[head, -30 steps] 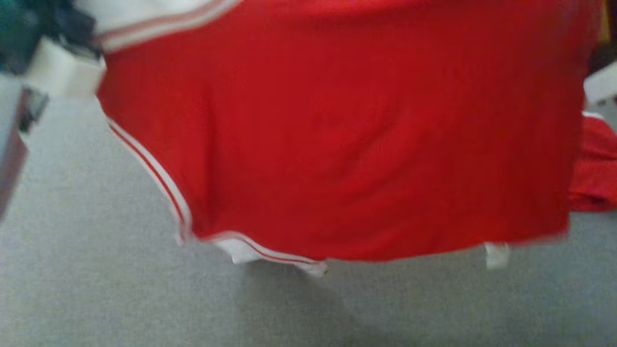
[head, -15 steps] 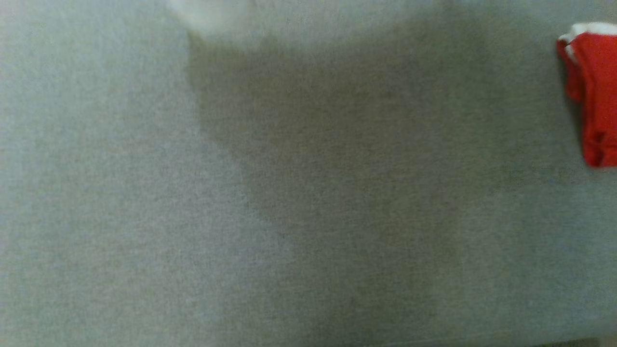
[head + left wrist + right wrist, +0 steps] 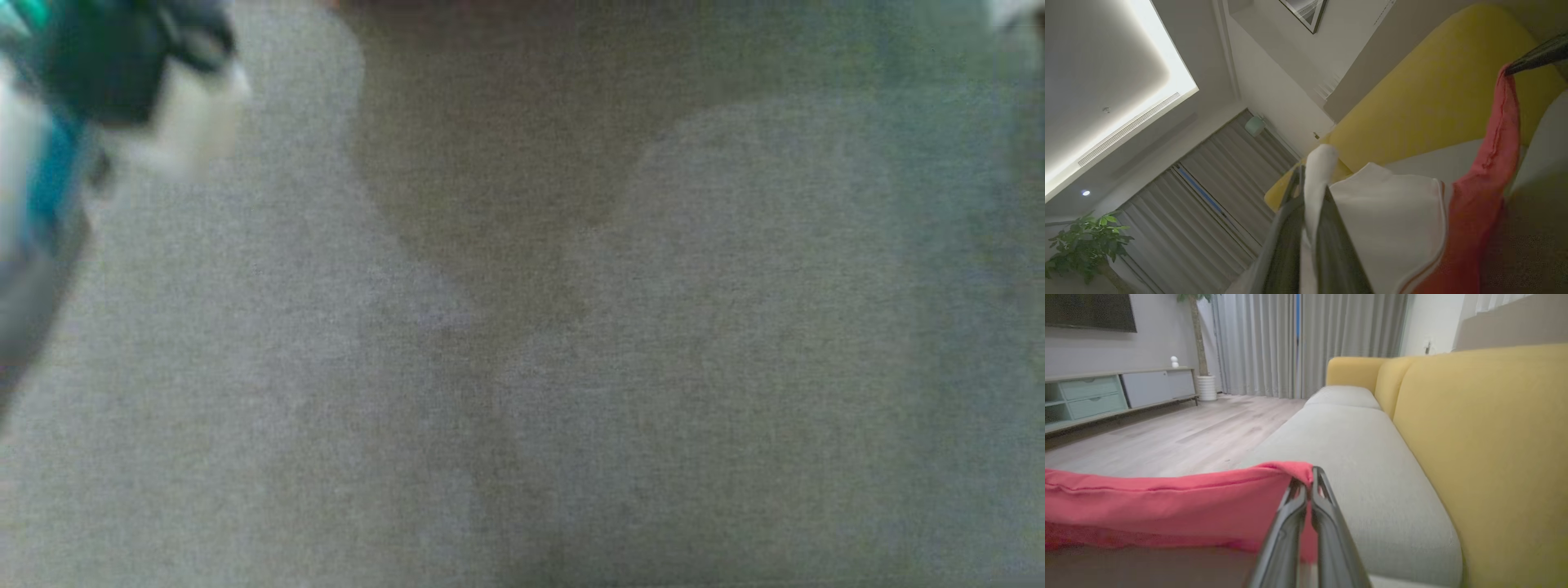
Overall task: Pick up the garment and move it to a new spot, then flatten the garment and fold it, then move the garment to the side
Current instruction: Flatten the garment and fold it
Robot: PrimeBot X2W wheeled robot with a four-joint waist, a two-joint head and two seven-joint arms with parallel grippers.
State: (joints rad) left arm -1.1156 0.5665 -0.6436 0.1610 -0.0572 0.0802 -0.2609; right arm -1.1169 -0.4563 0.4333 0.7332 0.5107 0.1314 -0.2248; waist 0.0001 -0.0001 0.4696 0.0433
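The garment (image 3: 1490,196) is red with a white panel (image 3: 1392,212) and striped trim, and it hangs stretched between my two grippers above the sofa. In the left wrist view my left gripper (image 3: 1311,184) is shut on a white fold of it. The red edge runs up to my right gripper (image 3: 1515,69), whose dark tip pinches it. In the right wrist view my right gripper (image 3: 1308,479) is shut on the corner of the red hem (image 3: 1167,502). The blurred head view holds my left arm's wrist (image 3: 122,73) at the upper left and the garment's shadow on the seat.
Below lies the grey sofa seat (image 3: 735,367), long and flat (image 3: 1355,457). Its yellow backrest (image 3: 1486,437) rises along one side. Wooden floor (image 3: 1180,433), a low cabinet (image 3: 1098,396) and curtains (image 3: 1310,339) lie beyond.
The head camera has swung: the red garment that filled its view a second ago is out of it now, leaving grey seat and shadow. Both grippers stay shut on the cloth.
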